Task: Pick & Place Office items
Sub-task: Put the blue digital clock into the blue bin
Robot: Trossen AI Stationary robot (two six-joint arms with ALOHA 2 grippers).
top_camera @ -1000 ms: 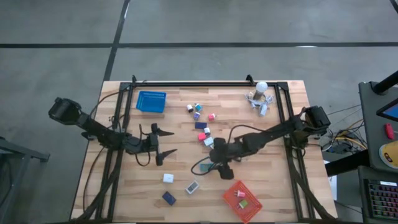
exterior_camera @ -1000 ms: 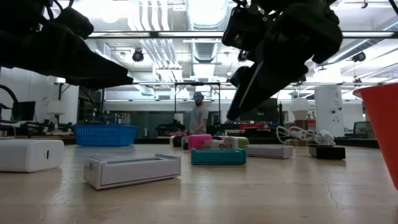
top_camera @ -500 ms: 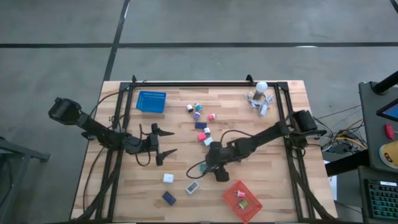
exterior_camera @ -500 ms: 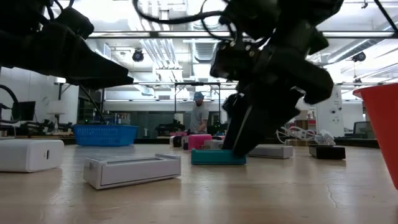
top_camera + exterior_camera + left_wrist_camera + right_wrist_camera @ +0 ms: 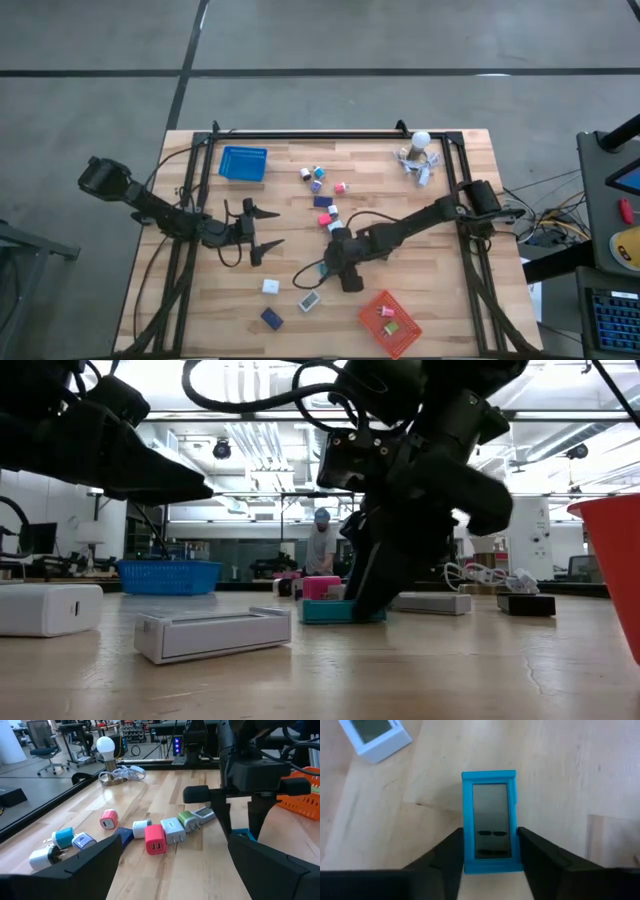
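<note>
A teal box [image 5: 491, 827] with a grey screen lies flat on the table, screen up, and my right gripper [image 5: 490, 862] is shut on it. The low view shows the same box [image 5: 322, 612] under that gripper [image 5: 365, 595]. My left gripper [image 5: 270, 228] hovers open over the table's left middle and touches nothing. Several small office items [image 5: 325, 205] lie in a loose row at the table's middle. A white box [image 5: 270, 286], a white-grey box [image 5: 309, 300] and a dark blue box [image 5: 271, 318] lie nearer the front edge. My right gripper pinches the teal box's two long sides [image 5: 468, 851] between its two fingers, near one end of the box. The fingers come from above, pointing down, and lie across the box. The box rests flat on the table [image 5: 560, 780], screen up.
A blue mesh basket [image 5: 243, 163] stands at the far left and an orange basket [image 5: 390, 322] with two items at the near right. A white ball-topped cluster [image 5: 418, 155] sits at the far right. A person stands in the room behind [image 5: 321, 545].
My right gripper has gone down to the table and a little toward the table's left edge, until its fingers stand on either side of the teal box. The box has stayed where it lay.
</note>
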